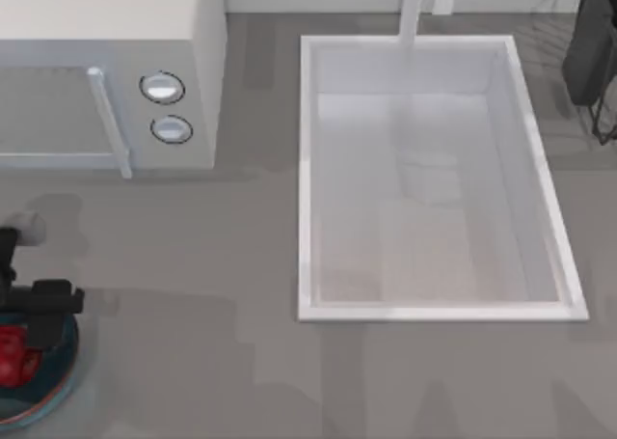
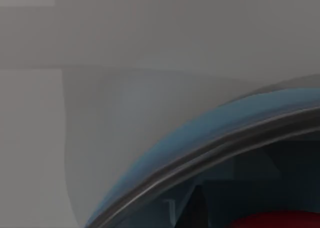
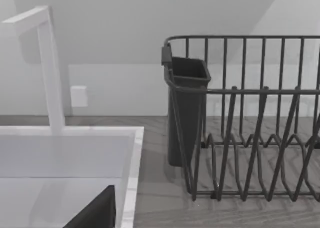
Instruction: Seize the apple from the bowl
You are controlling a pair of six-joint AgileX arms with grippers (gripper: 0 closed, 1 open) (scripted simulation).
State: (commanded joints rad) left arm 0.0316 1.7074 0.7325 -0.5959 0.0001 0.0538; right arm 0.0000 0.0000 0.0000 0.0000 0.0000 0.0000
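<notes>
The left gripper (image 1: 17,347) hung over the bowl (image 1: 60,362) at the bench's front-left corner, with the apple (image 1: 12,354) in the bowl directly beneath its black body; I cannot tell whether it gripped the fruit.

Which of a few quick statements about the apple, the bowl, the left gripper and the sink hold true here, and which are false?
1. The apple lies in the bowl. True.
2. The bowl sits inside the sink. False: it is on the counter at the top view's lower left, apart from the sink.
3. The left gripper is over the bowl, beside the apple. True.
4. The microwave stands right of the sink. False: it is to its left.
5. A dish rack stands near the sink. True.
</notes>
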